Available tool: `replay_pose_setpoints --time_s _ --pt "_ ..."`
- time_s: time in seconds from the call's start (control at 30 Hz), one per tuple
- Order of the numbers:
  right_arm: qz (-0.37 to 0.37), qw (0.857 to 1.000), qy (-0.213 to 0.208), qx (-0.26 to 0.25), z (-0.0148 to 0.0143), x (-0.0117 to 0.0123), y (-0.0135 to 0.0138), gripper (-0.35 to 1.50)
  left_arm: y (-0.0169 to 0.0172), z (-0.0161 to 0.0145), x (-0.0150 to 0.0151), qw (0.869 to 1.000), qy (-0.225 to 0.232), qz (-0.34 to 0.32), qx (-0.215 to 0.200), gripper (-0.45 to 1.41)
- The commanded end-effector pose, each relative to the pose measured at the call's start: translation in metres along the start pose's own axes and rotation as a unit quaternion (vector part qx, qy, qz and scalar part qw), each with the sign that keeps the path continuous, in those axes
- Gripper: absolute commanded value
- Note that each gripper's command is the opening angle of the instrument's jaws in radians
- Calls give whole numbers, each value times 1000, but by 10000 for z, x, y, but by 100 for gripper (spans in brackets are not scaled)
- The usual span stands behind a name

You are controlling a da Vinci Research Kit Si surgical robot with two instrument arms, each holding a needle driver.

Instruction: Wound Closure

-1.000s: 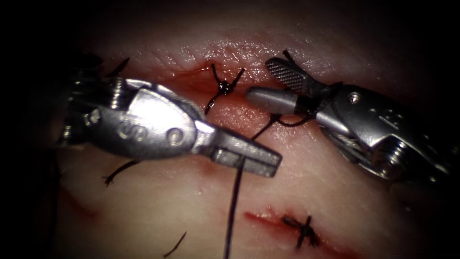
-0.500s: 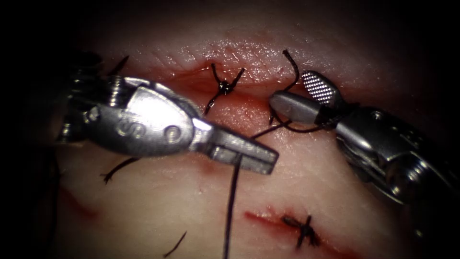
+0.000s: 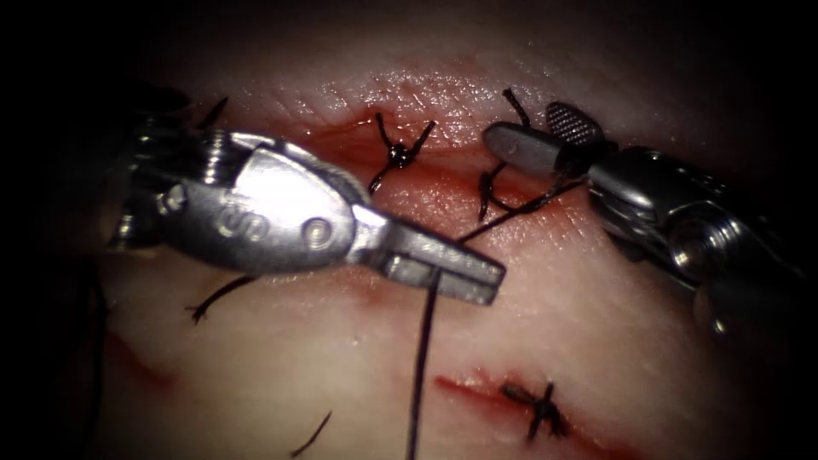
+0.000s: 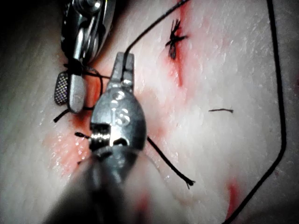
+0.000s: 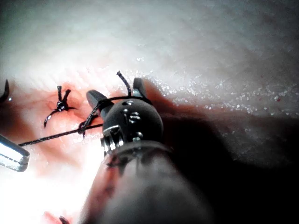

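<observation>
Pale tissue (image 3: 341,358) streaked with red fluid (image 3: 426,192) fills the scene. At centre frame the left claw (image 3: 452,274) is clamped on the thread (image 3: 422,358), which drops to the bottom edge. Upper right, the right claw (image 3: 545,136) gapes partly open (thread looped round it), gripping nothing. A tied knot (image 3: 397,154) sits upper centre on the cut (image 3: 358,140).
</observation>
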Motion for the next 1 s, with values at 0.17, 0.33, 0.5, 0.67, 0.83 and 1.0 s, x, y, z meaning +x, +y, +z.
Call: replay_pose_setpoints --time_s 0.17,0.33,0.5,0.67,0.83,1.0 --pt "-6 1000 -16 -4 19 -5 -8 39 -2 6 -3 1000 0 1 0 -45" --pt "-9 1000 -21 -4 26 -8 -5 41 0 5 -3 1000 0 2 -1 -45" --pt "-18 999 -29 -21 30 -9 0 -35 2 5 -1 1000 1 2 -1 -45" --pt "-33 998 -25 -49 28 -8 1 -35 4 3 -1 1000 1 3 -2 -45" --pt "-24 998 -22 -59 17 -7 -3 -35 4 -8 -4 1000 -2 3 -2 -45" --pt "-24 999 7 -44 -6 8 -22 -35 0 -26 -7 1000 -4 -11 6 -45"
